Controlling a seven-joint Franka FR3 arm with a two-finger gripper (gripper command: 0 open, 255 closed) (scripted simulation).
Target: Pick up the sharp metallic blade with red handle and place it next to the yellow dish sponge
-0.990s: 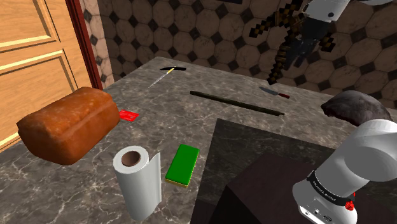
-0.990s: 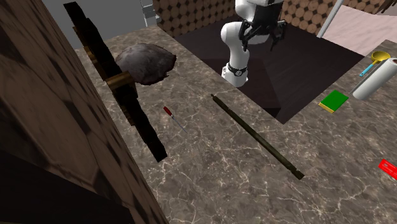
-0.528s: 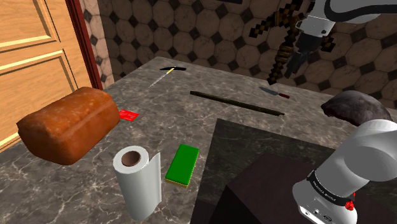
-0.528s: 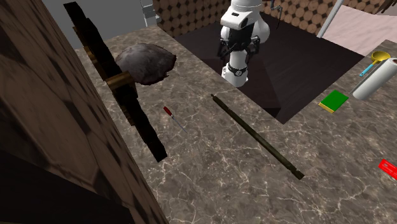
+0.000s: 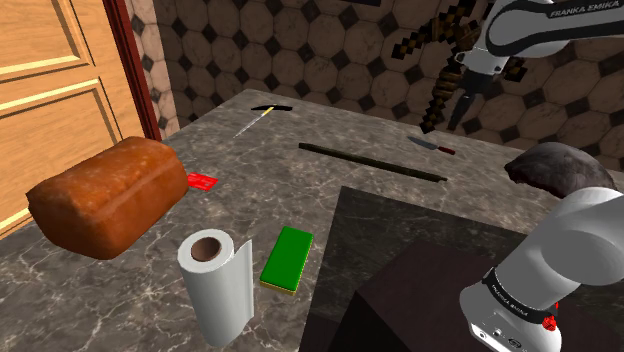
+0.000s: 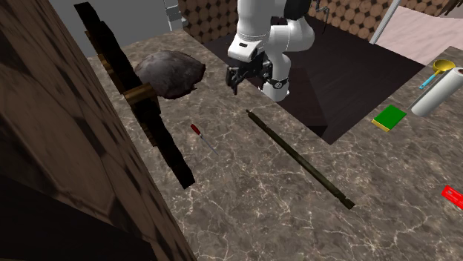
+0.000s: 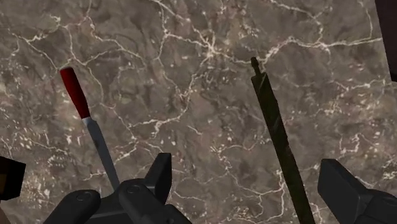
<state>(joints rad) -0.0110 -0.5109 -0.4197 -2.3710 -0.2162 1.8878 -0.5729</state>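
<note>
Brown marble counter (image 5: 250,170) (image 6: 245,200) (image 7: 191,63) with white veins, bearing everything else. Panelled wooden door (image 5: 50,90) at the shoulder view's left. White arm (image 5: 530,30) (image 6: 260,30) rising from a dark stand (image 5: 420,290) and reaching out over the far part of the counter. Blocky dark pickaxe (image 5: 440,60) (image 6: 133,93) leaning by the patterned wall. Brown loaf (image 5: 105,195) on the near side, toward the door. Dark grey rounded lump (image 5: 558,170) (image 6: 172,74) near the pickaxe. Long thin dark rod (image 5: 372,162) (image 6: 300,159) (image 7: 280,137) lying flat across the middle. White paper roll (image 5: 218,280) (image 6: 438,93) just beside a sponge (image 5: 287,258) (image 6: 389,117) – green on top, yellow along its lower edge.

Black gripper (image 5: 462,100) (image 6: 243,78) (image 7: 251,191) pointing down above the counter, fingers (image 7: 159,181) spread wide apart, nothing between them held and nothing touched. In the wrist view, rod running into the gap near one finger.

Knife (image 5: 432,146) (image 6: 202,136) (image 7: 89,124) – red handle, slim grey blade – flat on the marble between rod and pickaxe, roughly under the gripper; seen from the wrist, blade tip just outside the gap beside the other finger. Well apart from the sponge, with the rod between the two. Small red card (image 5: 202,181) (image 6: 452,196) flat beside the loaf.
</note>
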